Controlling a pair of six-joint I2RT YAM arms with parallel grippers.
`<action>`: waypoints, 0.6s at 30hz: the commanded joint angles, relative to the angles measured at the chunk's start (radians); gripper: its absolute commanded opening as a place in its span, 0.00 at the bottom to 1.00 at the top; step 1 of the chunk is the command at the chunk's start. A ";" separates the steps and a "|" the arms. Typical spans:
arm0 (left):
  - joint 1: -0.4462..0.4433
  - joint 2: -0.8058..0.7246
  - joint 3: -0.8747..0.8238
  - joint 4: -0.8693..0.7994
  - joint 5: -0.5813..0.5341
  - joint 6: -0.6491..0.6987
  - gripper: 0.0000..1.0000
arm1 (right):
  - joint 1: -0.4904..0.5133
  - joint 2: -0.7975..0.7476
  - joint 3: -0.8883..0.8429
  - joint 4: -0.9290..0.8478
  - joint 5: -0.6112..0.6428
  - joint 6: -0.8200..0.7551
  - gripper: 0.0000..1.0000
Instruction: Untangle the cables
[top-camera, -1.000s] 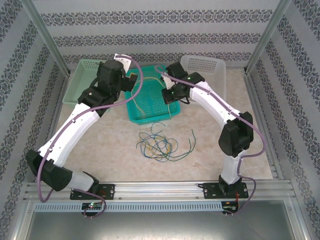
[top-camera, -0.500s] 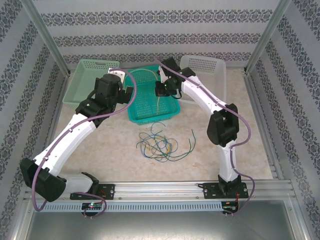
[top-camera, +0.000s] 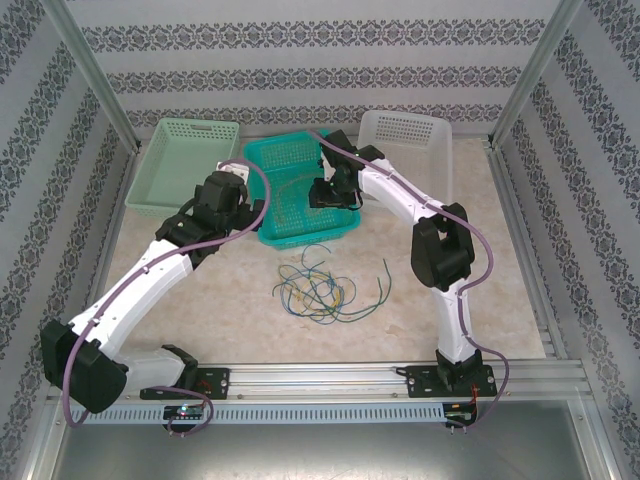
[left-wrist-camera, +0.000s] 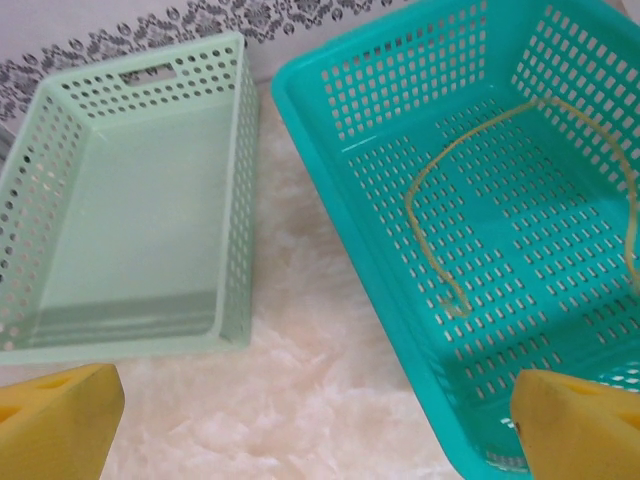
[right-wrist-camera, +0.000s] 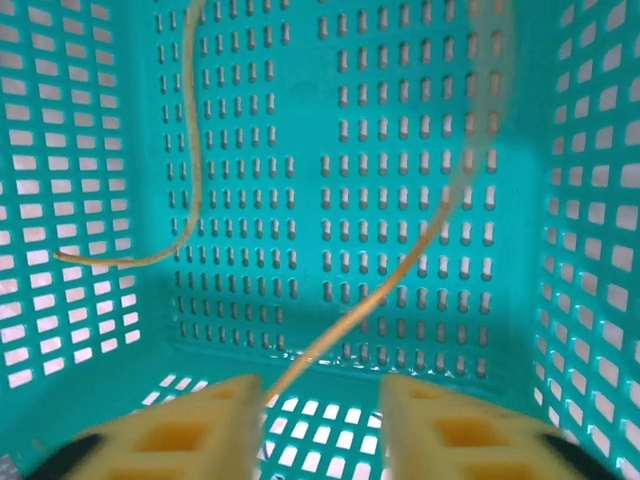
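Across the pale marbled table (top-camera: 230, 290), the teal perforated plastic basket (top-camera: 283, 160) apparently serves as a sorting bin, the tangle of blue, green and yellow cables (top-camera: 318, 290) lies just before it, and the right gripper (right-wrist-camera: 322, 388) and left gripper (left-wrist-camera: 312, 390) both gape empty, leaving one thin yellow wire (left-wrist-camera: 410, 205) loose inside that basket.

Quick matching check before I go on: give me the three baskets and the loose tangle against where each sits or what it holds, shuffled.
1. pale green basket
2. teal basket
3. white basket
4. cable tangle

A. holds a yellow cable
B. far right of the row
C. on the table, outside any basket
D. far left of the row

Pairs: 1-D, 2-A, 3-B, 4-C
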 joint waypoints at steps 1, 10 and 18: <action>0.007 -0.030 -0.023 -0.037 0.039 -0.044 1.00 | 0.000 -0.045 0.017 -0.014 0.047 -0.029 0.58; 0.008 -0.084 -0.191 -0.026 0.234 -0.126 1.00 | 0.011 -0.229 -0.007 -0.004 0.093 -0.075 0.77; 0.005 -0.118 -0.341 0.037 0.462 -0.156 0.90 | 0.072 -0.490 -0.424 0.145 0.083 -0.024 0.69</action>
